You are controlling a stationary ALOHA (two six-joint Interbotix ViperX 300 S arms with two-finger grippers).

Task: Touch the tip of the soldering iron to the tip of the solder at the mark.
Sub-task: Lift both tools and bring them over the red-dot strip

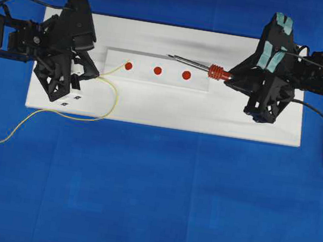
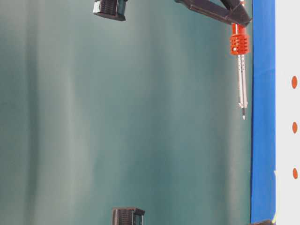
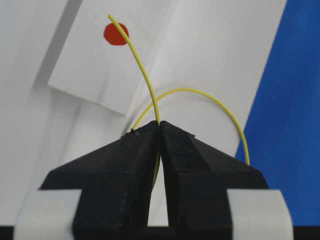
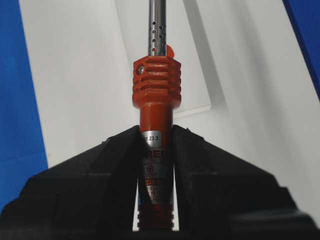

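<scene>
Solder (image 3: 142, 75) is getting pinched by my L gripper (image 3: 159, 125), tip sitting at leftmost red mark (image 3: 116, 34). R gripper (image 4: 156, 135) is clamping iron (image 1: 196, 65) w/ tip aimed leftward, not yet touching.

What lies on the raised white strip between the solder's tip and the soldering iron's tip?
In the overhead view, the solder ends by the left red dot. The middle red dot lies in the stretch before the soldering iron, whose tip hangs above the strip; otherwise bare white.
</scene>
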